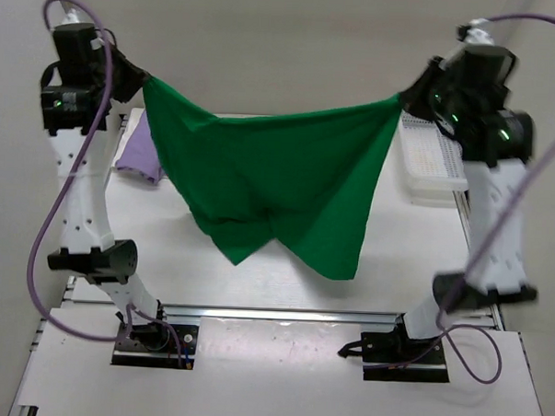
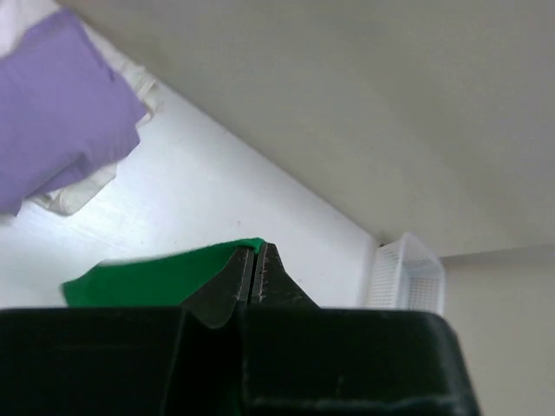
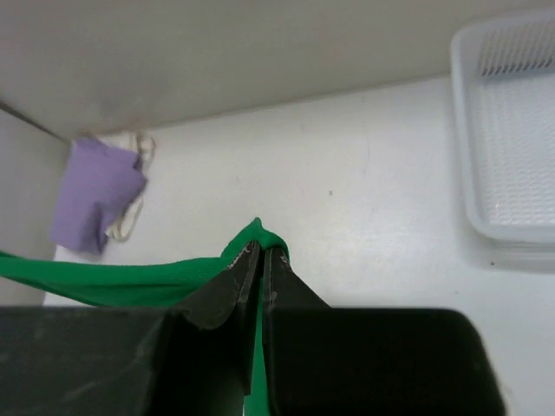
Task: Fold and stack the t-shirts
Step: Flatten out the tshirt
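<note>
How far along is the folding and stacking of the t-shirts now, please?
Done, it seems: the lavender t-shirt lies folded on the cream-white t-shirt at the table's far left. In hand: the green t-shirt hangs in the air, stretched between the left gripper and the right gripper, both shut on its edge. To do: lay it down, fold it, put it on that stack.

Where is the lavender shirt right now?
In the top view the lavender shirt lies at the table's far left, just right of the left arm, on top of the cream shirt, opposite the basket.
</note>
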Tool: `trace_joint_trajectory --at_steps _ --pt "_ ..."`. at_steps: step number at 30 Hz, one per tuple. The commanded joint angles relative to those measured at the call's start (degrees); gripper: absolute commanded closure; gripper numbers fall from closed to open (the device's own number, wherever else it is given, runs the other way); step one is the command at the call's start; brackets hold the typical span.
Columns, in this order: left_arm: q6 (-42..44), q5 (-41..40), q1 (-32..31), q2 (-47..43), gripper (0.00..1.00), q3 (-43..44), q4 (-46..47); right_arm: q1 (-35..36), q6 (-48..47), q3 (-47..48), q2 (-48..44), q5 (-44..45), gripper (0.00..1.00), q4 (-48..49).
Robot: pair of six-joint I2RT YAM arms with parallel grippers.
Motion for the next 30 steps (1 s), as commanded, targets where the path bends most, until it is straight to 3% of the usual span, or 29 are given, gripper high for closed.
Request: trace_joint_trajectory --at_steps 1,4,6,8,13,16,20,23,26,30 --pt "-1.13 -2.74 -1.76 3.19 1.00 -2.64 3.54 -2.40 -0.95 9.22 16.09 -4.03 1.00 -1.16" --pt "-3.59 -2.13 -1.42 6.26 1.00 -2.55 8.12 -5.64 0.45 25.99 28.58 -7.98 1.00 -1.86" --pt "-5.52 -0.20 -1.42 7.93 1.00 0.33 10.50 -8.71 2.12 32.98 32.21 -13.40 1.00 -1.00" --pt "-6.66 1.29 -1.42 8.29 1.00 3.24 13.83 -11.78 4.23 23.12 26.81 -16.51 1.00 8.02" --pt "-10.18 2.88 0.42 2.59 1.00 -0.96 26.14 -17.24 9.41 25.54 23.71 -24.31 1.00 18.77" --pt "-10.62 2.62 0.69 2.40 1.00 1.30 29.05 -21.03 13.89 20.97 20.90 -29.25 1.00 26.94" --pt "-9.93 3.23 0.78 0.82 1.00 -4.72 31.25 -22.17 14.87 22.55 23.43 -31.37 1.00 24.50" --pt "-5.80 -0.63 -1.50 -0.14 1.00 -9.75 29.15 -20.86 10.66 21.59 25.63 -28.74 1.00 18.19" --pt "-2.55 -2.83 -2.38 -2.77 1.00 -17.37 27.38 -19.19 5.39 15.97 26.26 -22.69 1.00 10.98" --pt "1.50 -7.93 -3.53 -8.74 1.00 -28.89 25.37 -16.20 3.45 3.14 23.53 -18.63 1.00 9.82"
